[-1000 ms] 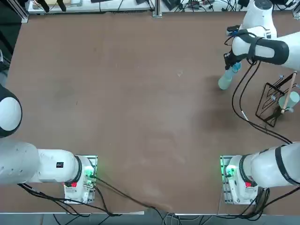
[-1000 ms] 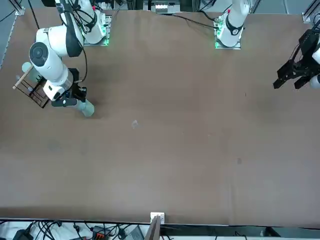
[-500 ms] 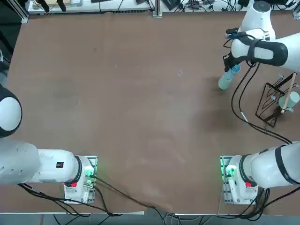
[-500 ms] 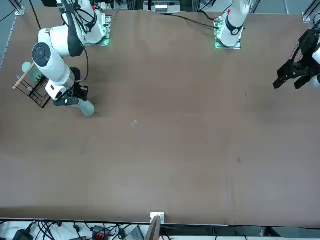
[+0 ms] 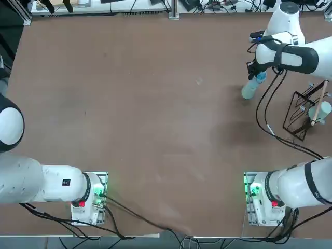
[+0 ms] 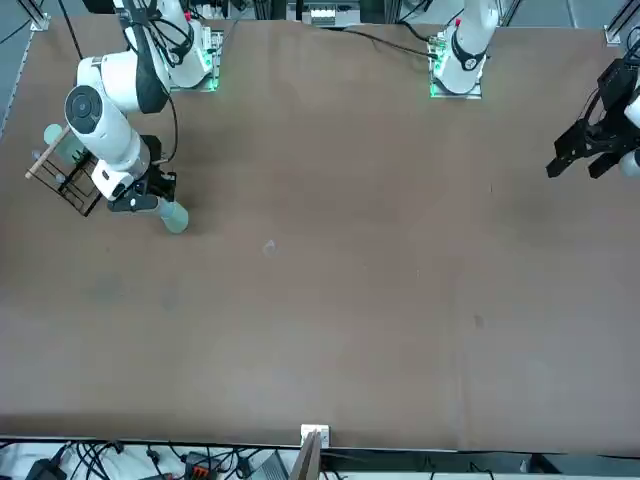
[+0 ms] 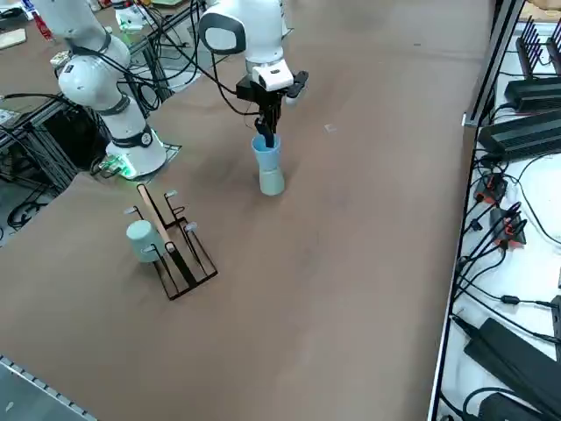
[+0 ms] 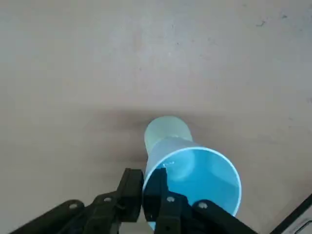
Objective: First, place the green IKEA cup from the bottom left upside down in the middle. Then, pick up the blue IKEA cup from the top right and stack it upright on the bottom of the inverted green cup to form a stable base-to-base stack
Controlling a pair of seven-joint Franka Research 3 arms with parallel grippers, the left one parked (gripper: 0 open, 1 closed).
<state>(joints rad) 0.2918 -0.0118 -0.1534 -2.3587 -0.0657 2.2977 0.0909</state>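
Note:
The green IKEA cup [image 7: 272, 181] stands upside down on the brown table, in the far right part of the top view [image 5: 249, 91]. The blue IKEA cup [image 7: 266, 152] stands upright on the green cup's base, so the two form a small tower. My right gripper [image 7: 266, 132] hangs straight over the tower. In the wrist view its fingers [image 8: 158, 191] pinch the blue cup's [image 8: 200, 170] rim, one inside and one outside the wall. The green cup [image 8: 165, 129] shows beyond it. In the front view the green cup [image 6: 174, 217] shows beside the gripper [image 6: 138, 203].
A black wire rack [image 5: 302, 117] carrying a pale cup [image 5: 321, 110] stands on the table just to the robot's right of the tower, also seen as the rack [image 7: 178, 248] in the side view. The right arm's black cable [image 5: 267, 116] droops between them.
The right arm's wrist and upper links have shifted slightly. Both cups stay where they were, and the fingers remain on the blue cup's rim.

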